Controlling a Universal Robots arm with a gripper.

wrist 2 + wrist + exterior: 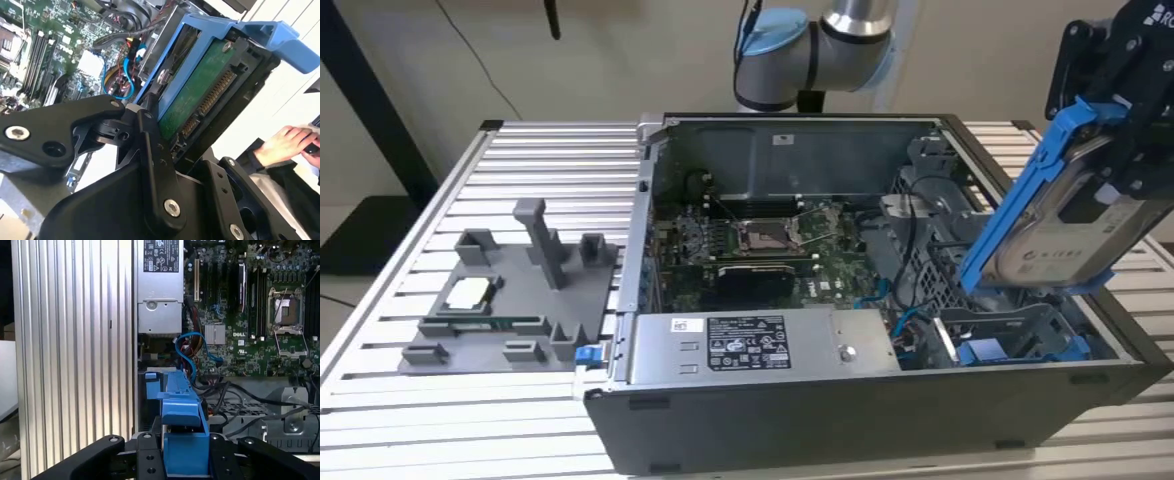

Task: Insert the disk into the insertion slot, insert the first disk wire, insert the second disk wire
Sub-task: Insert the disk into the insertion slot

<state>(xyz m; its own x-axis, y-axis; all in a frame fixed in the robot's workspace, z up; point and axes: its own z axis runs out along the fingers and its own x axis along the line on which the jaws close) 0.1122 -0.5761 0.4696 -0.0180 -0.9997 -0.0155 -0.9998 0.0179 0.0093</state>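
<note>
Evidently the jaws are clamped on the disk, holding it upright above the insertion slot; it looks rigid, fairly heavy and shock-sensitive, best held by its blue caddy sides.

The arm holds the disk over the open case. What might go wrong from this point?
1. The disk hangs upright in the tool, above the insertion slot. If it goes down out of line, its blue caddy may catch on the slot's wall instead of sliding in.
2. The loose blue cable lies close to the slot, so the caddy could pinch it or drag it along.
</note>
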